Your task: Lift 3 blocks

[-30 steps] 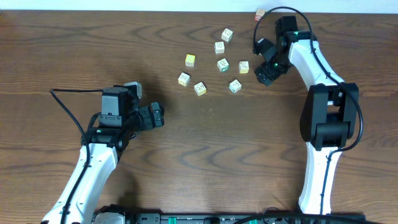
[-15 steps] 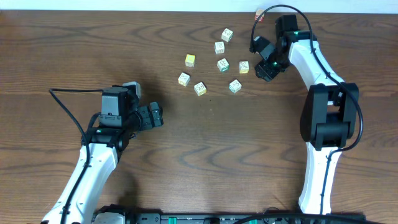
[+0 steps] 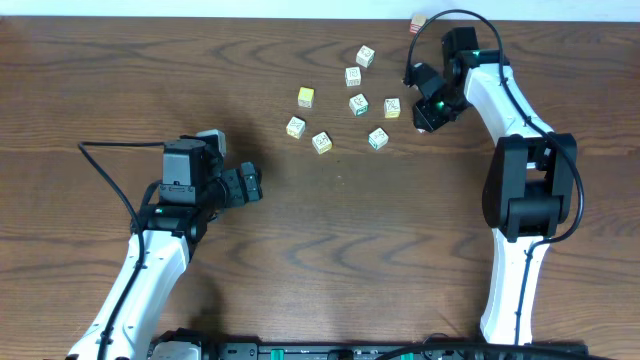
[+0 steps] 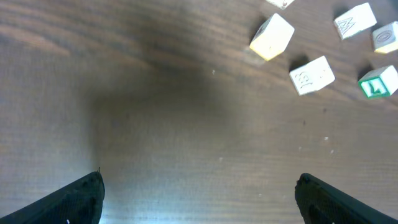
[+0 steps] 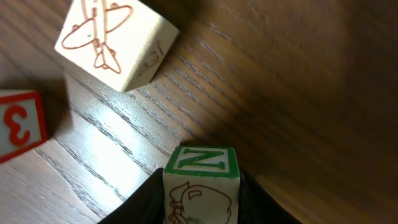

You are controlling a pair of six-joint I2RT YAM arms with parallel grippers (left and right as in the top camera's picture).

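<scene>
Several small whitish blocks with printed marks lie scattered at the table's far middle, among them one (image 3: 392, 107) and another (image 3: 378, 138) just left of my right gripper (image 3: 428, 108). In the right wrist view my right gripper (image 5: 200, 208) is shut on a block (image 5: 200, 180) with a green N on top and a reddish drawing on its side, one finger pressed against each flank. This block is hidden under the gripper in the overhead view. An airplane block (image 5: 115, 40) and a red "3" block (image 5: 18, 124) lie close by. My left gripper (image 3: 255, 185) (image 4: 199, 186) is open over bare wood.
A plain yellow cube (image 3: 305, 97) lies at the left of the cluster. A reddish-brown cube (image 3: 417, 22) sits by the table's far edge. The left wrist view shows several blocks at its upper right, the nearest (image 4: 312, 75) beside a cream one (image 4: 272, 37).
My right gripper's jaws have drawn together onto the N block and the gripper has shifted slightly. The left arm and the loose blocks have not moved.
</scene>
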